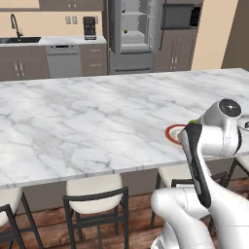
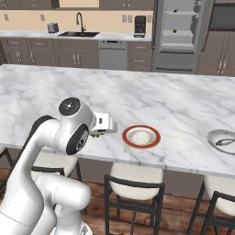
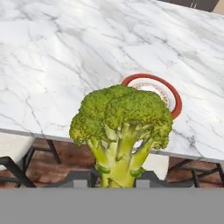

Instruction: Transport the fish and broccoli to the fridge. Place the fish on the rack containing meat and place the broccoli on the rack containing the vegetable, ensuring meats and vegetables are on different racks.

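Tool clamped on broccoli stalk, above counter edge, near red-rimmed plate.

Marble island broad, bare toward fridge; red-rimmed plate near front edge.

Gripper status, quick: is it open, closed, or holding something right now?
Gripper: closed on the broccoli, gripping it by the stalk.

The broccoli sits in the gripper, above the worktop's near edge. A plate lies on the worktop beside it (stools below). The fridge stands behind, door open.
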Motion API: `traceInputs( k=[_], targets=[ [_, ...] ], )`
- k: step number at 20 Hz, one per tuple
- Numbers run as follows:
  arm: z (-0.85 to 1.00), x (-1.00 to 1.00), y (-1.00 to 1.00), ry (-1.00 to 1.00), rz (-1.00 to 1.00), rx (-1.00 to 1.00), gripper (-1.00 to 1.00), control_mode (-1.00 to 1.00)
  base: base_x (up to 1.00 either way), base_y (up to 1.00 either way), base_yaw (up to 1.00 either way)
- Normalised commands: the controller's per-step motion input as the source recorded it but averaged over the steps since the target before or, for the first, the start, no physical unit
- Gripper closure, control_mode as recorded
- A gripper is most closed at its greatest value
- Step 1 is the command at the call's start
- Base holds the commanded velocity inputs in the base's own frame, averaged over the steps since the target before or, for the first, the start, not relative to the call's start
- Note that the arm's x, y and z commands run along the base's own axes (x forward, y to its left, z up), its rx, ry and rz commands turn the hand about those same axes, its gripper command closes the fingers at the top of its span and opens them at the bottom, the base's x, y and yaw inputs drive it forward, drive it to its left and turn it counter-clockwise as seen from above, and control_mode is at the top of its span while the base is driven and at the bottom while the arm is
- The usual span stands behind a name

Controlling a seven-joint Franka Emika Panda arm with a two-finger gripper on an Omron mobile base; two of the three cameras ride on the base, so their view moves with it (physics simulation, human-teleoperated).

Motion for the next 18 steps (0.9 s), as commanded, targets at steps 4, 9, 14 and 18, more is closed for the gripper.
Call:
traceInputs(
  k=[4,9,14,18],
  targets=[
    [0.63,-0.69,0.09,-0.23,0.0,0.04,1.0,-1.0,0.0,0.0,0.0],
    [0.52,-0.62,0.06,-0.21,0.0,0.04,1.0,1.0,-0.18,0.03,0.0],
    [0.0,0.0,0.0,0.0,0.0,0.0,1.0,1.0,-0.98,0.36,0.0],
    [0.0,0.0,0.0,0.0,0.0,0.0,1.0,1.0,-1.0,0.92,0.0]
  ],
)
